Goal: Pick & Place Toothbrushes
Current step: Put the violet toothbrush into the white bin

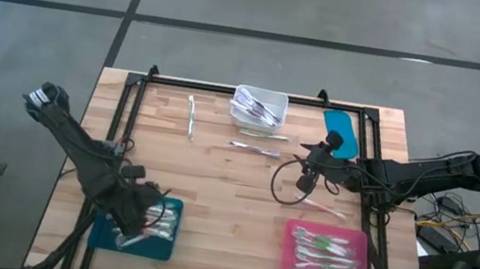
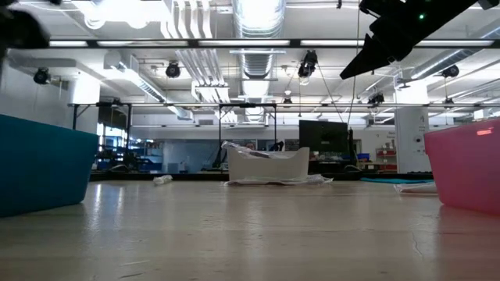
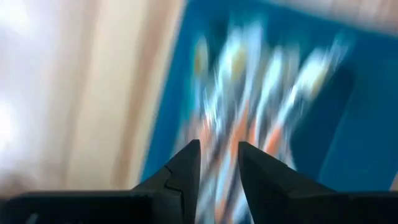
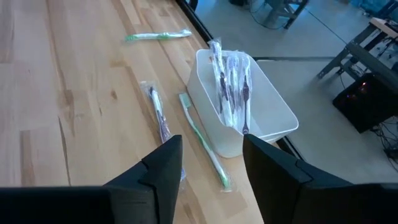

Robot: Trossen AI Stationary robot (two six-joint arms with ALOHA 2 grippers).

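Wooden table (image 1: 210, 206) with a black frame (image 1: 228, 89) along its edges. White bin (image 1: 259, 106) at 12 o'clock by the far edge. Teal tray (image 1: 162, 242) at 7 o'clock; pink tray (image 1: 353, 239) at 5 o'clock. A flat teal item (image 1: 341, 126) at 1 o'clock, possibly a lid. Cables (image 1: 437, 219) off the table at 3 o'clock.

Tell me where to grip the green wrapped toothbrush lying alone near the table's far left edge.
Grip the green wrapped toothbrush at mid-length, coming straight down from above with the fingers closing across its thin width. It lies flat on the wooden table with clear space on both long sides, so nothing crowds a top approach.
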